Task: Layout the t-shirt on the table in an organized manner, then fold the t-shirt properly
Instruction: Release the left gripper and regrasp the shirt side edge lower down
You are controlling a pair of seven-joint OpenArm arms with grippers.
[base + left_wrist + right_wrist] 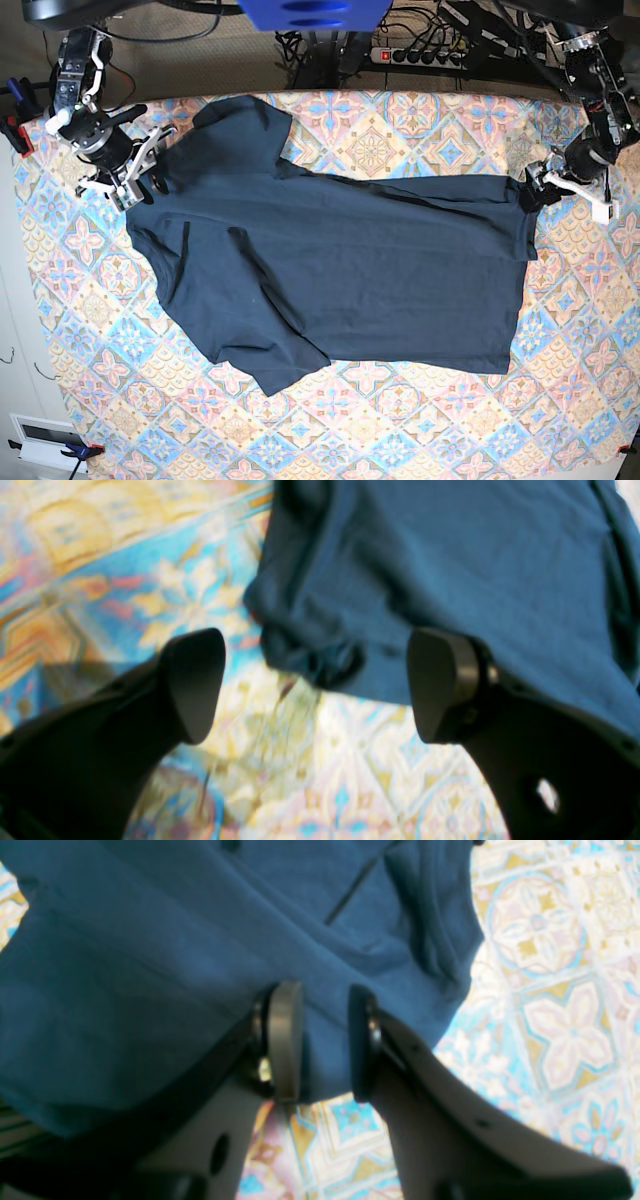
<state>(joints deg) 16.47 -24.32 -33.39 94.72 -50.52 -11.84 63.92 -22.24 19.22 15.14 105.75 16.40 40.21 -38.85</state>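
At the far left, the right tool (140, 178) is part open over the t-shirt (340, 280), which lies spread across the patterned worktop (420, 430). At the right edge, the left tool (315, 685) gapes apart, seemingly just clear of the blurred hem.

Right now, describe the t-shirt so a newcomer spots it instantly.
Start at the table, covered in pastel diamond tiles. Spread wide across its middle lies the t-shirt, short-sleeved and wrinkled. It is the only garment there, plain dark navy against the busy floral pattern.
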